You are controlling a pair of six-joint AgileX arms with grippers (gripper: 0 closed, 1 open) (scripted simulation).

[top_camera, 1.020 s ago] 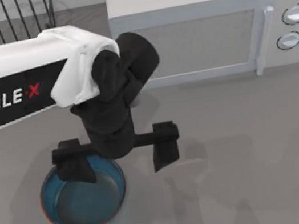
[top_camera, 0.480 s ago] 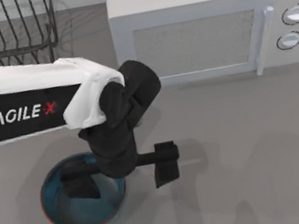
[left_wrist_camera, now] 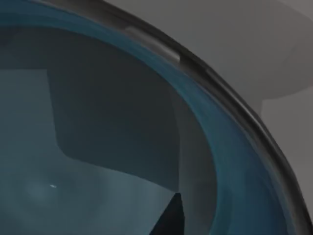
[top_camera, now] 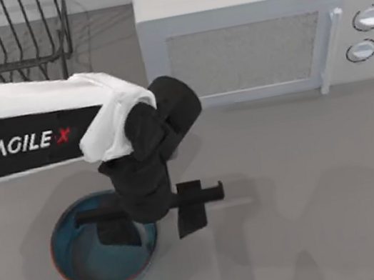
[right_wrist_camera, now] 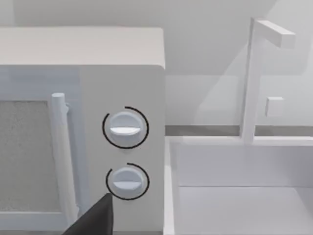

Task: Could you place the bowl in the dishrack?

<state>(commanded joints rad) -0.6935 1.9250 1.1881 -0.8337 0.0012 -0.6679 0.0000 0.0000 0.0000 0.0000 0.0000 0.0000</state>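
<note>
The flat grey table (top_camera: 305, 192) carries a round blue glazed bowl with a reddish-brown rim (top_camera: 76, 272) at about 7 o'clock. A black thin-wire dishrack (top_camera: 5, 34) stands at 11 o'clock, and a pale grey boxy microwave (top_camera: 261, 25) at 1 o'clock, just beside the rack.

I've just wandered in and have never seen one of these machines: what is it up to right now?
The left arm reaches down over a blue bowl near the table's front left. Its left gripper straddles the bowl's right wall, one finger inside and one outside, not yet shut on it. The bowl sits on the table; the dishrack stands at the back left, beside a microwave.
</note>
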